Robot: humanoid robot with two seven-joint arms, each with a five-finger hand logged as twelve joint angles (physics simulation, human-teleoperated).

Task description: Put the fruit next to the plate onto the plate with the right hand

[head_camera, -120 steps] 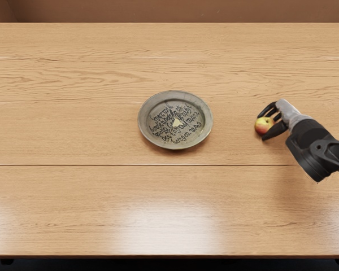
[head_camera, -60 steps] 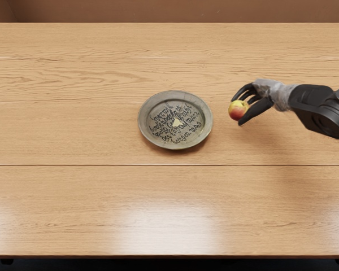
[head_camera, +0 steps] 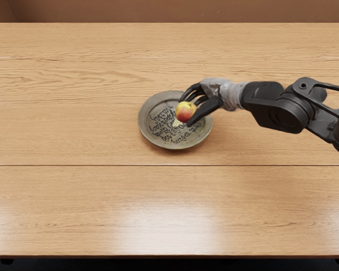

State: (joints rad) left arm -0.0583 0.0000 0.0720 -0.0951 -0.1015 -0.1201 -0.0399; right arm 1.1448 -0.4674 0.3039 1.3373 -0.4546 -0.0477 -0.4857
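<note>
Red-yellow apple [head_camera: 185, 111], over grey plate [head_camera: 151, 129]

Soft, even, warm light covers the table [head_camera: 73, 68] — a clean simulator render, sharp from edge to edge. Nearer than the plate [head_camera: 148, 129], a broad pale sheen whitens the wood. Under the plate's near rim lies only a thin, diffuse shadow.

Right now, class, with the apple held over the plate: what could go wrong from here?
1. The right hand grips the apple above the plate; whether it touches the plate cannot be told. Released from height, the round fruit might bounce or roll over the low rim onto the table.
2. The fingers curl around the apple, so pulling away before opening fully could drag it off.
</note>
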